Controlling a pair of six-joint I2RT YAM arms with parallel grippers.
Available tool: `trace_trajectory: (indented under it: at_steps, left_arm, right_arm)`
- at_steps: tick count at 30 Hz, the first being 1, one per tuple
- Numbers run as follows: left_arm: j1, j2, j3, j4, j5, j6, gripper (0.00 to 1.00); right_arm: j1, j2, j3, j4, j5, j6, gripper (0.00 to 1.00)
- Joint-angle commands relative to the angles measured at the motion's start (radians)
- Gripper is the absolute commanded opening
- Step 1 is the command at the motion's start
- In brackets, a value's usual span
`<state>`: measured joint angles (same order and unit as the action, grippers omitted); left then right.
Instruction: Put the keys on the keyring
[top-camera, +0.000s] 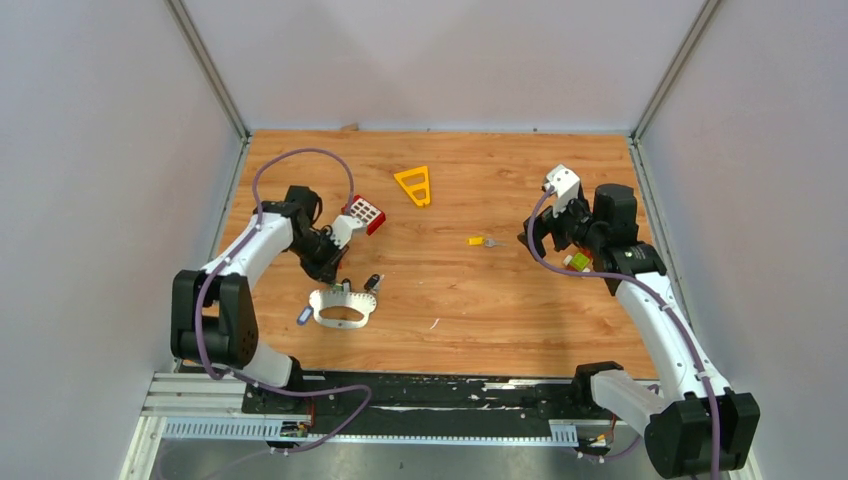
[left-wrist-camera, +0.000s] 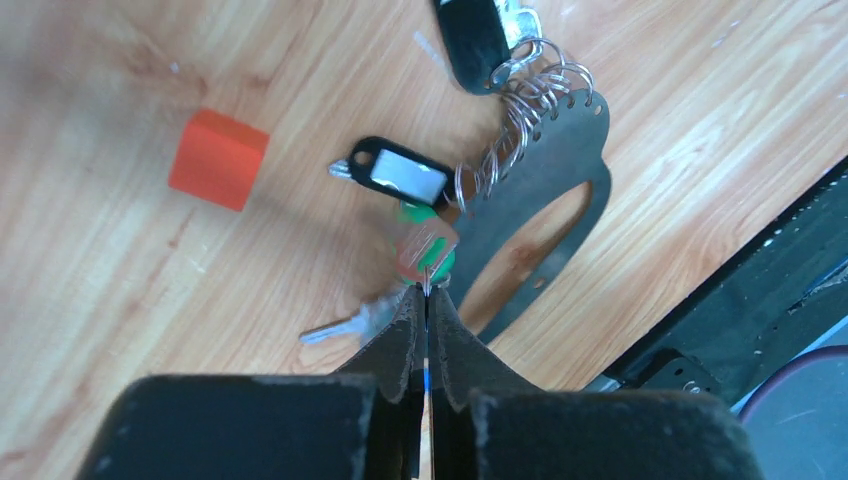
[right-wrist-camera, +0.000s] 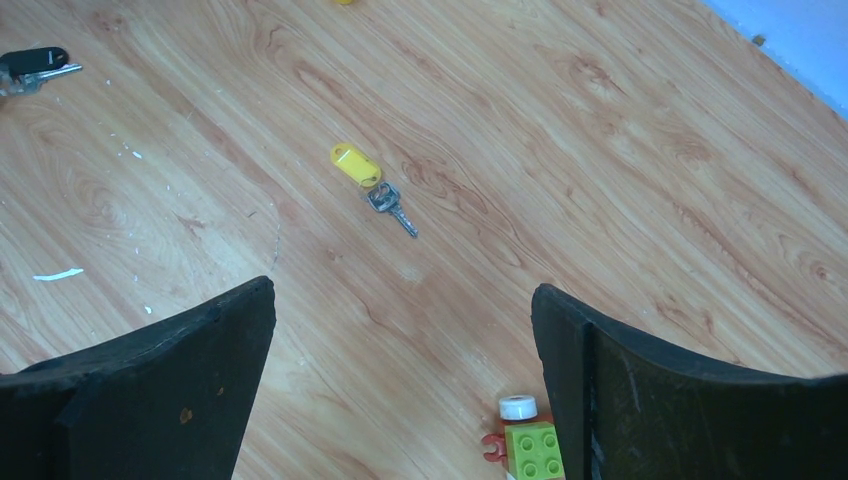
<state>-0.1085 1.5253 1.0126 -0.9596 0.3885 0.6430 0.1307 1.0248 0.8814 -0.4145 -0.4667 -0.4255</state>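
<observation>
Flat grey D-shaped keyring (left-wrist-camera: 578, 150), seemingly metal

Left tool (left-wrist-camera: 426, 293) points down at the near left, closed tight; right tool (right-wrist-camera: 402, 290) hangs at the right, jaws spread wide.

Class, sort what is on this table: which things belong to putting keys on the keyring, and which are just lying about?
Job: keyring; black-tagged key; green-tagged key; yellow-tagged key.
Lying about: orange block; yellow triangular frame; green toy brick.
</observation>
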Motion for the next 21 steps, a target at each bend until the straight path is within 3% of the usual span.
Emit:
trace_trajectory:
  at_steps: [1,10,21]
  left_arm:
    - [-0.067,-0.096,0.044,-0.007,0.096,0.044,0.00]
    - [-0.340,-0.071,0.131,0.154,0.142,-0.007,0.00]
    - [-0.549,0.273,0.307,0.221,0.133,-0.089,0.04]
  right_arm:
    - [0.006,-0.013,0.014,0.016,-0.040,-0.014,1.00]
    - [0.010,-0.018,0.013,0.011,-0.097,-0.007,1.00]
    - [0.010,-0.027,0.007,0.017,-0.071,-0.018,1.00]
